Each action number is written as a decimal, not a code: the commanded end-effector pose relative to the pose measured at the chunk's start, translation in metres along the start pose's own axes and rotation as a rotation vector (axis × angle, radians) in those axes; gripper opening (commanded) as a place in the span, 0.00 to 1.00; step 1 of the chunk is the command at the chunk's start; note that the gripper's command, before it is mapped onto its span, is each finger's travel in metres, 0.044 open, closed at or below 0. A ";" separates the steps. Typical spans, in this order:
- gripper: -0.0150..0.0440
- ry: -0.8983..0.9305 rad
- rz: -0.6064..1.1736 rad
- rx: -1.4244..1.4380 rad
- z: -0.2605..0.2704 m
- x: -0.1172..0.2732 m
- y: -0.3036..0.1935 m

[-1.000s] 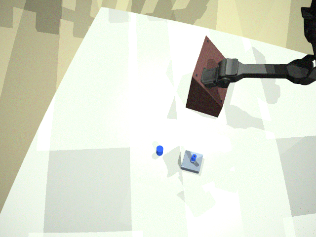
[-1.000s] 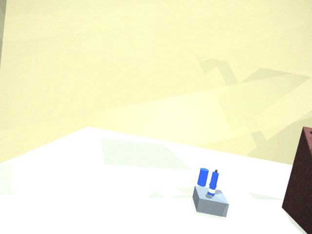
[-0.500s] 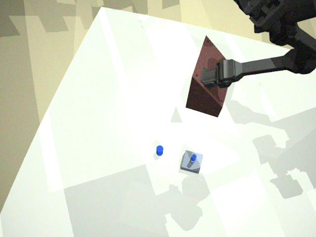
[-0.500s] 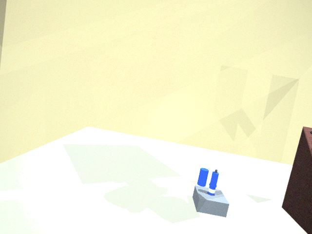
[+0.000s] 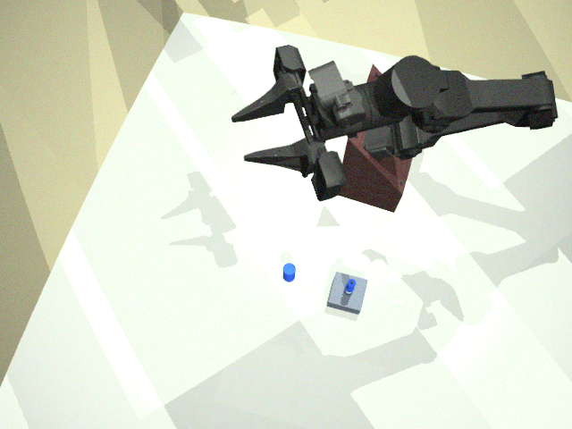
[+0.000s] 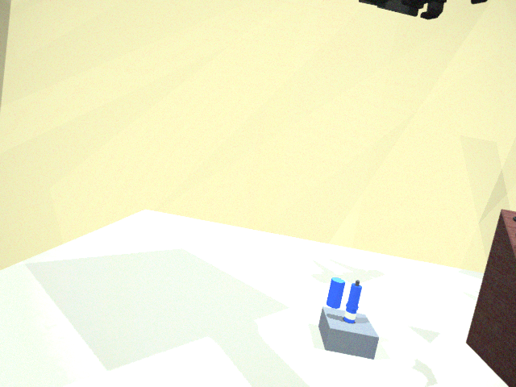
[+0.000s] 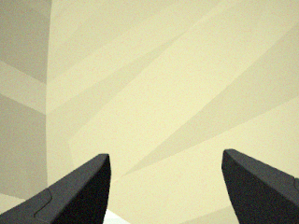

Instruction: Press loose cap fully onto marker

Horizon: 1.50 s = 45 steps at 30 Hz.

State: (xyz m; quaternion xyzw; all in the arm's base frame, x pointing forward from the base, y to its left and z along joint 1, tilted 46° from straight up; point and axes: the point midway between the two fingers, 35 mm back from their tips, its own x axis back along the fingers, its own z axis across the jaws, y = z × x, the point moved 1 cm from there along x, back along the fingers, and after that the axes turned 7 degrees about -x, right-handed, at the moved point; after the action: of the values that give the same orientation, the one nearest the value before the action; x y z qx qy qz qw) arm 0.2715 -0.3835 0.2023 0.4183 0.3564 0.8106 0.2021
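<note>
A blue marker (image 5: 349,286) (image 6: 353,300) stands upright in a grey holder block (image 5: 356,299) (image 6: 354,341) on the white table (image 5: 138,277). Its blue cap (image 5: 289,272) (image 6: 335,292) stands loose on the table, a little to the left of the block in the top view. My gripper (image 5: 238,137) (image 7: 166,161) is open and empty, high above the table and far from both. In the wrist view only the two dark fingertips, the floor and a corner of the table show. In the exterior view only a bit of the arm (image 6: 408,6) shows at the top edge.
A dark red-brown block (image 5: 374,180) (image 6: 493,300) stands on the table under the arm, behind the holder. The table's left edge runs diagonally in the top view, with tan floor beyond it.
</note>
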 end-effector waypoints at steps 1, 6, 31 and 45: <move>0.66 0.055 0.224 0.106 0.015 -0.026 -0.068; 0.66 0.145 0.485 0.215 0.027 -0.041 -0.150; 0.66 0.632 1.496 0.527 0.017 0.046 -0.427; 0.66 0.633 1.496 0.526 0.024 0.044 -0.466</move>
State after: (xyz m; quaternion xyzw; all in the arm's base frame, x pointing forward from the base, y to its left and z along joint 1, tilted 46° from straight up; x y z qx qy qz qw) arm 0.2770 -0.0408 -0.1086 0.3330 0.2023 0.6969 -0.6021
